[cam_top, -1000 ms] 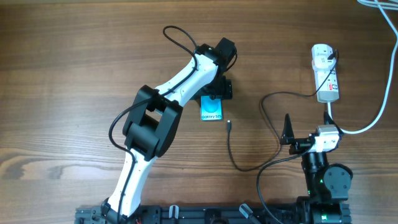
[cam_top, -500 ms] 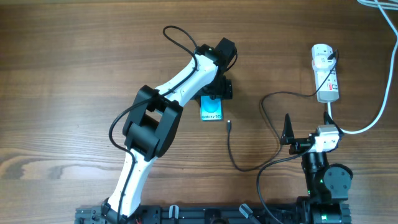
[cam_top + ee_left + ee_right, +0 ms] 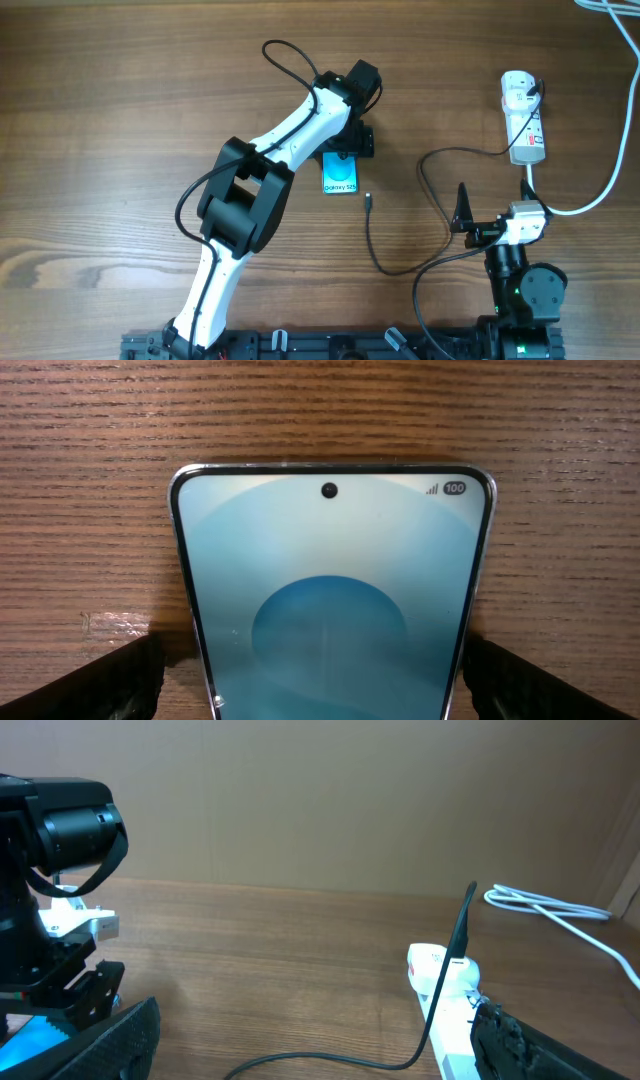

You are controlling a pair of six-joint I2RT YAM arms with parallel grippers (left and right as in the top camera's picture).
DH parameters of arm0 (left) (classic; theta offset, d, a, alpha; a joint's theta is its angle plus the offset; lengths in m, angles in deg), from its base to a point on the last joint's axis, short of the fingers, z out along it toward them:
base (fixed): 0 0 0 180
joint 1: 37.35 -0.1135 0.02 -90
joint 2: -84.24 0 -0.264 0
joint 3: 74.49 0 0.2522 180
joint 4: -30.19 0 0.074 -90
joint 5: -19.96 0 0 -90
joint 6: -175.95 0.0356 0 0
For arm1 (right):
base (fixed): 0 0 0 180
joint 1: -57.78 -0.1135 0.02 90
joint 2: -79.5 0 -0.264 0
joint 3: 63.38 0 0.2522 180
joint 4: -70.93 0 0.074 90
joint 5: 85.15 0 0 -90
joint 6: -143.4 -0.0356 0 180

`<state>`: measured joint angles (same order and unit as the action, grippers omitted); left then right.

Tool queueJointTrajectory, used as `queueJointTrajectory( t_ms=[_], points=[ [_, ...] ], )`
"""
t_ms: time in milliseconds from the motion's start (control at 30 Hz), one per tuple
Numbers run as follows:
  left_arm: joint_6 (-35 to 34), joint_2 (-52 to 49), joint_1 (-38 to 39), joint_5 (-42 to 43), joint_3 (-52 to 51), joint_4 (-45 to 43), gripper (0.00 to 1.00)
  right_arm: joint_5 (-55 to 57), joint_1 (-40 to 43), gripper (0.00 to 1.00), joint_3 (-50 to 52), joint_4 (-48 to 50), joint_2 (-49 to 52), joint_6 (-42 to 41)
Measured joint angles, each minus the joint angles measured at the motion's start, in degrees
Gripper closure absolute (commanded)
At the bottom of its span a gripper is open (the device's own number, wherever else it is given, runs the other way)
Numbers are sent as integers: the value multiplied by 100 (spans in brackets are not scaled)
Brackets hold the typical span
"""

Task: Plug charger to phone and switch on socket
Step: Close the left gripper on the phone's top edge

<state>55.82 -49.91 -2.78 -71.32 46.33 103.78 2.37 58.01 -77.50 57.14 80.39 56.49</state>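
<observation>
Both spread: left fingers (image 3: 100,680) straddle the phone (image 3: 330,610), arm outstretched; right fingers (image 3: 90,1045) aloft, arm folded.

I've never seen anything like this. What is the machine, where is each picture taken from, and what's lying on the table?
It is a robot with a left arm and a right arm at a wooden table. One picture looks down from above. The other two come from a camera on each wrist. The left claw sits open around a phone. The right claw is open and empty. A thin black charger lies loose, its tip beside the phone, unplugged. A white socket lies near the right arm.
</observation>
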Motion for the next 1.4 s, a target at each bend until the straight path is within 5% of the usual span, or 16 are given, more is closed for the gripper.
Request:
queueJointTrajectory(
  t_ms=[733, 967, 1200, 1400],
  points=[
    [0, 0, 0, 68, 0, 129, 1, 0, 0, 0, 0, 0, 0, 0],
    [-17, 0, 0, 116, 0, 225, 8, 0, 0, 0, 0, 0, 0, 0],
    [-17, 0, 0, 162, 0, 256, 26, 0, 0, 0, 0, 0, 0, 0],
    [-17, 0, 0, 179, 0, 260, 25, 0, 0, 0, 0, 0, 0, 0]
  ],
)
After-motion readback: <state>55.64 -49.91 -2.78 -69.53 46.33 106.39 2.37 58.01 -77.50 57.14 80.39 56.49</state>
